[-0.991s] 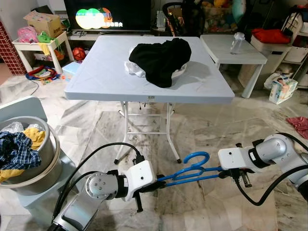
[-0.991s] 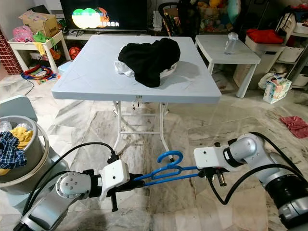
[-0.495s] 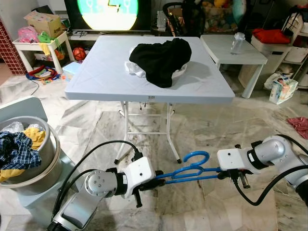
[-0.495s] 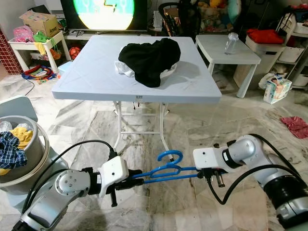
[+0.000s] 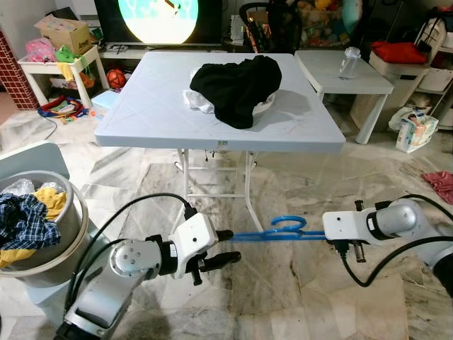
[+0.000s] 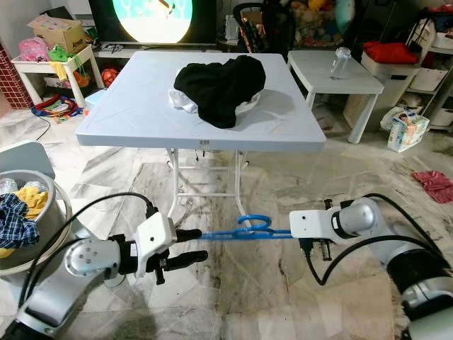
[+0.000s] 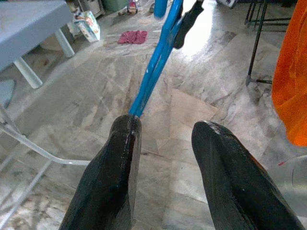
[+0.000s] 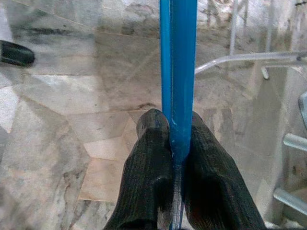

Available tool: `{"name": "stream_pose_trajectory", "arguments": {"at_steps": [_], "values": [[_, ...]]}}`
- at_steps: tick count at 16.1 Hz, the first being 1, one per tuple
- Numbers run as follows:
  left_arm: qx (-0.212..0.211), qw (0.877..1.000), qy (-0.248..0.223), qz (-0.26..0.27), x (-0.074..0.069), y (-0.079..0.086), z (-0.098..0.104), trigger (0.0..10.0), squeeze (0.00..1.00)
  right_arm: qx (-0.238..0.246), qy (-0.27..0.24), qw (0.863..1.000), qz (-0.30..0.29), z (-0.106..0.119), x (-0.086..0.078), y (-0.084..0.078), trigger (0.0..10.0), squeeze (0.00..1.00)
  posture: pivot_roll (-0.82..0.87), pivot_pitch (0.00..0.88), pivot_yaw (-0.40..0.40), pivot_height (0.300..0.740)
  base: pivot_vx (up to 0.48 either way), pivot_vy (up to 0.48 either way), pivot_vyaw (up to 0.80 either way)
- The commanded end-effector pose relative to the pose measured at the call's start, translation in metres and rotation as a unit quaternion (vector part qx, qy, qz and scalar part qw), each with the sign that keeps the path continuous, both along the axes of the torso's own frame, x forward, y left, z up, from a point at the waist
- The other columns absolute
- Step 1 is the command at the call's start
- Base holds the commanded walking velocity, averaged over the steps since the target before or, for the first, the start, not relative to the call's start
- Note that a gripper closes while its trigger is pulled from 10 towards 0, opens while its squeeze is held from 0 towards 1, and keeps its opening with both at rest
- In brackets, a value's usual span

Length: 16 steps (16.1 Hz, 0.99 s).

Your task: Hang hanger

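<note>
The blue hanger is held low above the marble floor, lying almost flat, in front of the folding table. The right gripper clenches one end of it; in the right wrist view both black fingers press on the blue bar from two sides. The left gripper is at the other end with its fingers spread apart, and the tip of the hanger is just beside one finger, touching it or very near, while the other finger stands clear. So the hanger is carried by the right gripper alone. Directly behind the hanger stand the white metal legs of the table, which are the nearest things in the way. On the table top lies a heap of black clothing over something white. To the robot's left is a laundry basket on a grey stand, with checked and yellow clothes inside. Behind the table a television is on. To the right there is a small white table with a clear bottle, a package on the floor, and a pink cloth near the edge. In the left wrist view an orange garment hangs at the side.
</note>
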<state>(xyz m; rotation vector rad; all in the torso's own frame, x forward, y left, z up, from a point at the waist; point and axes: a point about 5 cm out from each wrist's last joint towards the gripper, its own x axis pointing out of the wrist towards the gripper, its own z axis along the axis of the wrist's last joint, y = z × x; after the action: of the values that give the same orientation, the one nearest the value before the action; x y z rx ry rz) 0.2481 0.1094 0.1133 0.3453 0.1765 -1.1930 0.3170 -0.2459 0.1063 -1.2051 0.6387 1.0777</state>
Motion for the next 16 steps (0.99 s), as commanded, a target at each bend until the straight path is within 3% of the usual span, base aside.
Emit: {"name": "stream_pose_trajectory", "arguments": {"at_steps": [1,3,4,5,6,9,11,13,14,15,16], "values": [[0.002,1.000,-0.011,0.014,0.003,0.005,0.005,10.0,1.00,-0.001,-0.022,1.000,-0.002,0.004,0.005,0.001,0.0,0.00,0.09,0.000,-0.047,0.740,0.000,0.000,0.00],[-0.009,0.991,-0.031,0.129,0.011,0.017,-0.003,10.0,1.00,0.044,-0.052,0.996,-0.050,-0.001,0.008,0.003,0.0,0.00,0.09,0.000,-0.050,0.740,0.000,0.000,0.00],[-0.029,0.977,-0.049,0.206,0.016,0.022,-0.004,10.0,1.00,0.097,-0.048,0.991,-0.084,-0.008,0.004,0.007,0.0,0.00,0.09,0.000,-0.055,0.740,0.000,0.000,0.00],[-0.076,0.953,-0.042,0.290,0.011,0.025,-0.006,10.0,1.00,0.154,-0.038,0.978,-0.137,-0.026,-0.006,0.010,0.0,0.00,0.09,0.000,-0.060,0.740,0.000,0.000,0.00],[-0.105,0.932,-0.040,0.344,0.008,0.027,-0.007,10.0,1.00,0.177,-0.036,0.970,-0.160,-0.035,-0.014,0.011,0.0,0.00,0.10,0.000,-0.068,0.740,0.000,0.000,0.00],[-0.073,0.896,-0.082,0.431,0.003,0.034,-0.014,10.0,1.00,0.277,-0.025,0.918,-0.283,-0.054,-0.033,0.013,0.0,0.00,0.09,0.000,-0.068,0.740,0.000,0.000,0.00],[-0.077,0.863,-0.106,0.488,0.004,0.043,-0.011,10.0,1.00,0.334,-0.059,0.857,-0.387,-0.056,-0.044,0.012,0.0,0.00,0.09,0.000,-0.067,0.740,0.000,0.000,0.00],[-0.081,0.841,-0.115,0.523,0.007,0.052,-0.010,10.0,1.00,0.391,-0.104,0.757,-0.513,-0.054,-0.048,0.016,0.0,0.00,0.07,0.000,-0.061,0.740,0.000,0.000,0.00],[-0.091,0.836,-0.103,0.531,0.011,0.054,-0.011,10.0,1.00,0.410,-0.117,0.722,-0.546,-0.052,-0.051,0.023,0.0,0.00,0.07,0.000,-0.058,0.740,0.000,0.000,0.00],[-0.099,0.835,-0.094,0.533,0.014,0.054,-0.012,10.0,1.00,0.429,-0.138,0.694,-0.562,-0.049,-0.050,0.031,0.0,0.00,0.06,0.000,-0.054,0.740,0.000,0.000,0.00],[-0.113,0.833,-0.090,0.533,0.017,0.052,-0.010,10.0,1.00,0.432,-0.156,0.684,-0.567,-0.046,-0.049,0.034,0.0,0.00,0.06,0.000,-0.051,0.740,0.000,0.000,0.00]]}}
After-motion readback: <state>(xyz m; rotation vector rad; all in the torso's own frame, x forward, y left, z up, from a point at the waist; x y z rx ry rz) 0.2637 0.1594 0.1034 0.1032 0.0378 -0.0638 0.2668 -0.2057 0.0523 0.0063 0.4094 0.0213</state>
